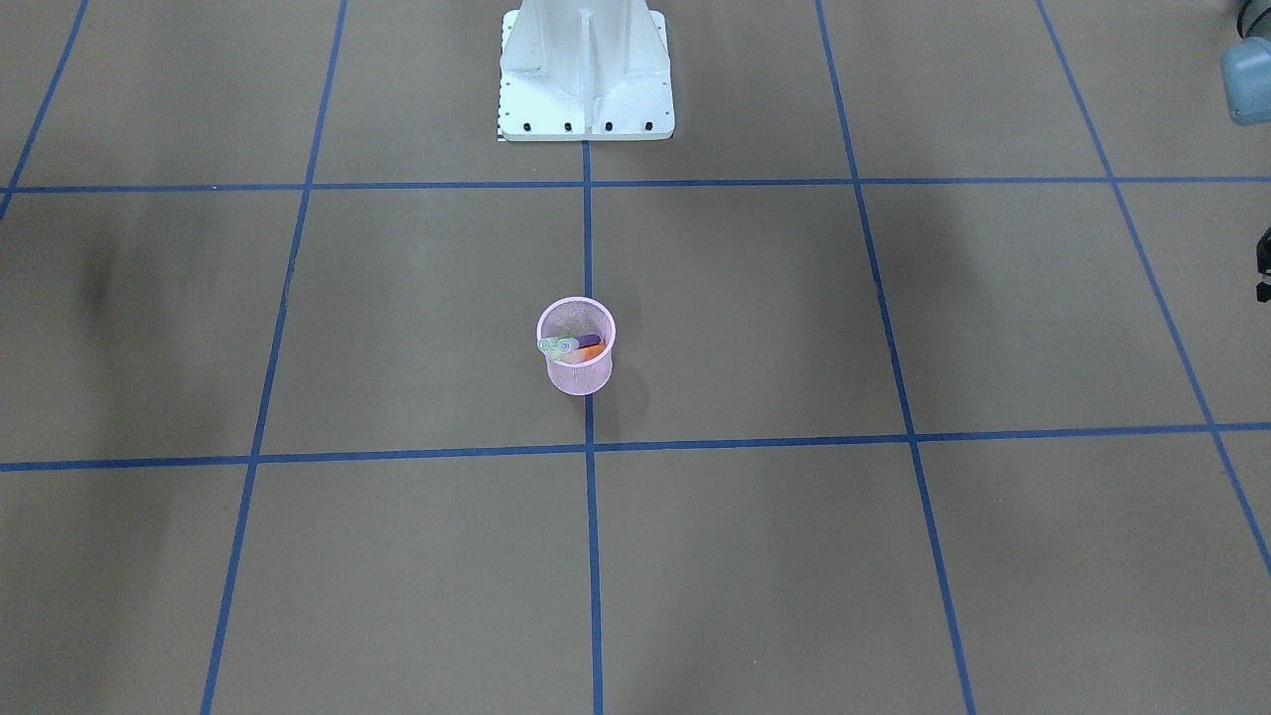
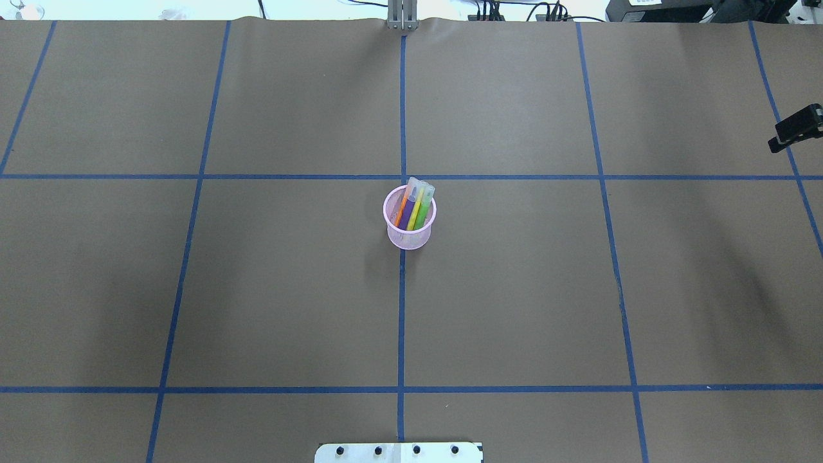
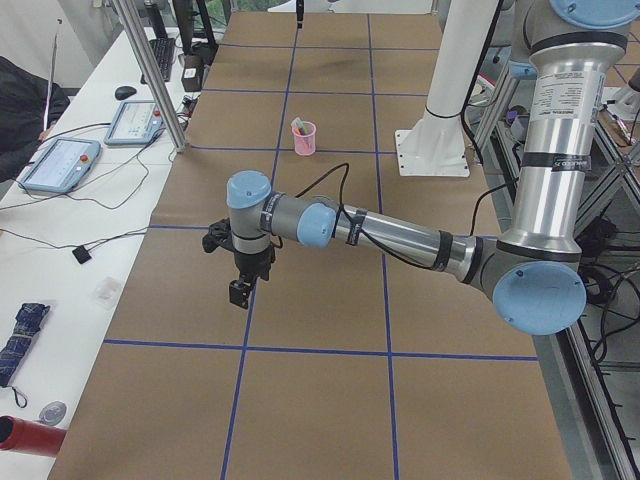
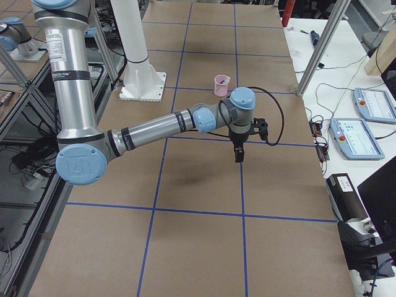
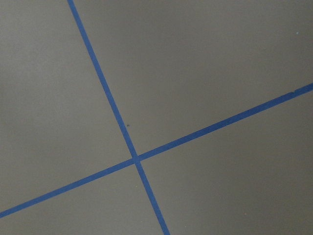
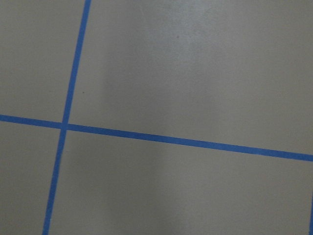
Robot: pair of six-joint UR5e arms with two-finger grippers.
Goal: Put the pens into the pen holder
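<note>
The pink wire-mesh pen holder (image 2: 409, 226) stands upright at the table's middle, on a blue tape line. It also shows in the front view (image 1: 577, 369). The orange pen (image 2: 402, 210), the purple pen (image 2: 409, 211), the yellow pen (image 2: 416, 209) and the green pen (image 2: 422, 212) stand inside it, leaning away from me, pale caps up. My left gripper (image 3: 239, 293) hangs over bare table far to the holder's left. My right gripper (image 4: 239, 156) hangs far to its right; a black part of it shows at the overhead view's edge (image 2: 796, 128). I cannot tell whether either is open or shut. Both wrist views show only paper and tape.
The brown table paper (image 2: 514, 289) carries a grid of blue tape lines. My white base (image 1: 586, 70) stands at the table's near edge. Side benches hold teach pendants (image 3: 58, 165) (image 4: 359, 137) and cables. Metal posts (image 3: 150, 70) (image 4: 322, 43) stand at the table's ends.
</note>
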